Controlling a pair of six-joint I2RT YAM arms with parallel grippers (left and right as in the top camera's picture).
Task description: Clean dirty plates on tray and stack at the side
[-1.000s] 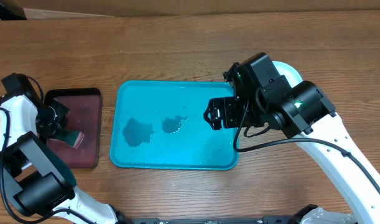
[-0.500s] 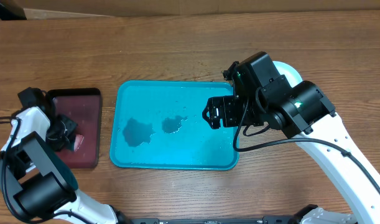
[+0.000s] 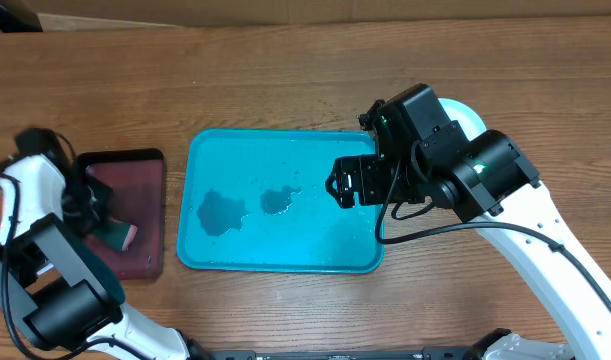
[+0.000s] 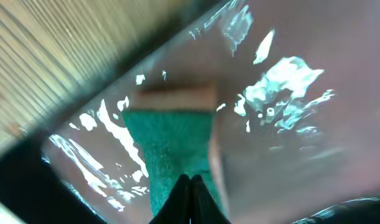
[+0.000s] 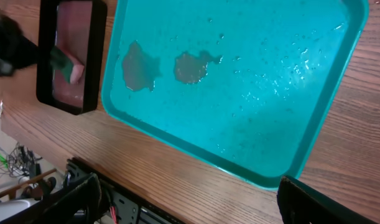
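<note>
**Overhead.** The turquoise tray (image 3: 285, 150) lies in the middle of the wooden table (image 3: 285, 80), long side across. Two darker wet patches (image 3: 222, 211) sit in its left half, the larger one further left. The right gripper (image 3: 347, 183) hangs above the tray's right part, and the bulky arm behind it hides the tray's right rim and far right corner. A black cable (image 3: 385, 232) loops down over that end. Just left of the tray, apart from it, is a smaller maroon tray (image 3: 135, 185) with a black rim. The left gripper (image 3: 98, 218) is low over it, blurred, at a green sponge (image 3: 117, 232).

**Left wrist.** The left gripper (image 4: 190, 186) has its jaws drawn in to a narrow wedge, pinching the near end of the sponge (image 4: 171, 143), which is green with a pinkish layer on its side. The sponge rests on the maroon tray's (image 4: 289, 155) wet, glinting floor. Wood grain of the table (image 4: 46, 56) shows beyond the rim.

**Right wrist.** The right gripper (image 5: 188, 186) is spread wide and grips nothing, one finger at each lower corner. The turquoise tray (image 5: 289, 149) fills the view between them, beaded with water, its two patches (image 5: 140, 65) towards the left. Past its left rim stands the maroon tray (image 5: 78, 25) with the sponge (image 5: 68, 67) in it. Loose cables (image 5: 15, 162) lie beyond the table's edge.
</note>
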